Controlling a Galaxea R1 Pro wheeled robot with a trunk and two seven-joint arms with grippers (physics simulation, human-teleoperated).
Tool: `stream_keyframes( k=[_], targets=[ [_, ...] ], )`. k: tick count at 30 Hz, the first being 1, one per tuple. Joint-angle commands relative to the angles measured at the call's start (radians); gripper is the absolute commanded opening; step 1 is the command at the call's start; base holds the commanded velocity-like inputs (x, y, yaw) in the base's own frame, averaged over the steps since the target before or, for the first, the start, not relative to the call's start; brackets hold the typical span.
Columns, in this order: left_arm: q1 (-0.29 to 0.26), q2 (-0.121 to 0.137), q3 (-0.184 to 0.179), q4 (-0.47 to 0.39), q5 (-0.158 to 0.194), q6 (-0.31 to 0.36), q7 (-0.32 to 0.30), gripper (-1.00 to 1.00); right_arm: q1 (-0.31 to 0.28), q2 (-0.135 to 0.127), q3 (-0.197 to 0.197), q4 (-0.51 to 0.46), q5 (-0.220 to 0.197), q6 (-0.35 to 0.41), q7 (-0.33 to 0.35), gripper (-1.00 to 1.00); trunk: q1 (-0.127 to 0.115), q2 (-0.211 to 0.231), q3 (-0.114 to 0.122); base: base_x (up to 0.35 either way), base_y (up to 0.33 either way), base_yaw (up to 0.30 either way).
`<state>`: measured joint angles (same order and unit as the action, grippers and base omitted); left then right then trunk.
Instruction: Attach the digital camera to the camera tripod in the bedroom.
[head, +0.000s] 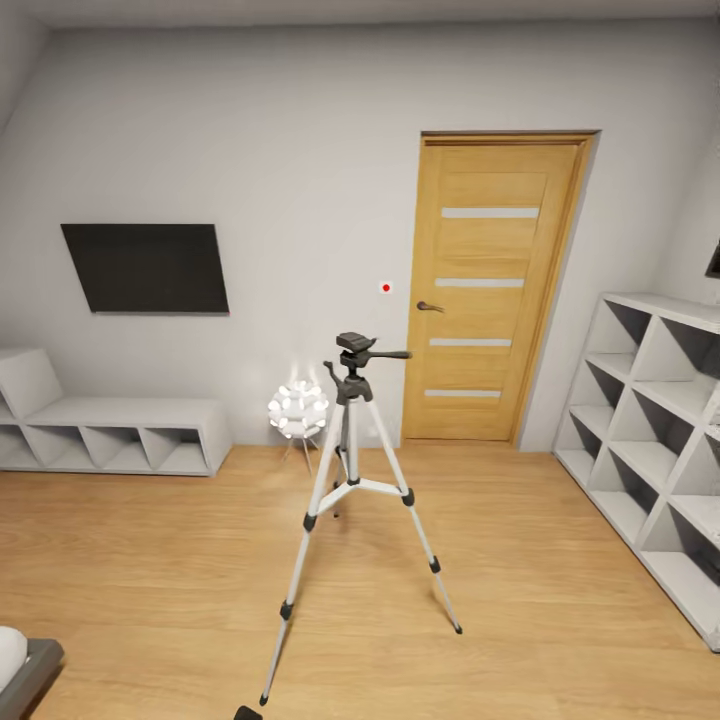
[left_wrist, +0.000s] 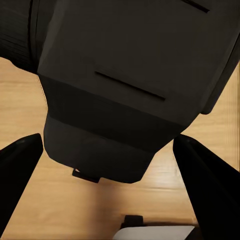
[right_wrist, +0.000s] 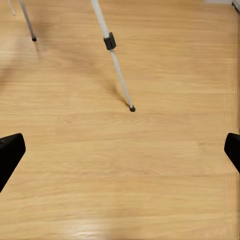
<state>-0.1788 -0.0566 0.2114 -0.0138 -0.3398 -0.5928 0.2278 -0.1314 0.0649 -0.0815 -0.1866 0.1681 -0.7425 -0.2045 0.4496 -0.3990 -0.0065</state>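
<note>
The camera tripod (head: 352, 470) stands on the wood floor in the middle of the bedroom, silver legs spread, black pan head (head: 355, 345) bare on top with its handle pointing right. In the left wrist view the dark body of the digital camera (left_wrist: 125, 85) sits between the two black fingers of my left gripper (left_wrist: 107, 142), which is shut on it above the floor. My right gripper (right_wrist: 120, 142) is open, with only floor between its fingers; one tripod leg (right_wrist: 117, 65) and its foot lie just ahead of it.
A wooden door (head: 490, 285) is behind the tripod. A white ball lamp (head: 298, 408) stands by the wall to its left. A wall TV (head: 148, 268) hangs above a low white shelf (head: 120, 435). Cube shelving (head: 655, 440) lines the right wall. A bed corner (head: 20, 670) shows at lower left.
</note>
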Motion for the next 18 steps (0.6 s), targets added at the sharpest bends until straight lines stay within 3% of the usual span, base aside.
stream_keyframes(
  k=[1,7,18],
  targets=[
    [-0.001,0.0,0.005,0.0,-0.011,-0.002,0.007,-1.0,0.0,0.002,-0.008,0.001,0.011,-0.002,-0.003,1.0,0.0,-0.001,-0.001,0.0,-0.313,0.002],
    [-0.001,0.0,0.006,-0.001,-0.01,-0.002,0.007,-1.0,0.0,0.007,-0.008,0.001,0.009,-0.003,-0.003,1.0,0.0,-0.001,-0.001,0.026,-0.312,0.001],
    [-0.001,0.001,0.006,-0.001,-0.01,-0.002,0.007,-1.0,0.0,0.009,-0.007,0.004,0.01,-0.001,-0.003,1.0,0.0,-0.001,-0.001,0.15,-0.299,0.0]
  ],
)
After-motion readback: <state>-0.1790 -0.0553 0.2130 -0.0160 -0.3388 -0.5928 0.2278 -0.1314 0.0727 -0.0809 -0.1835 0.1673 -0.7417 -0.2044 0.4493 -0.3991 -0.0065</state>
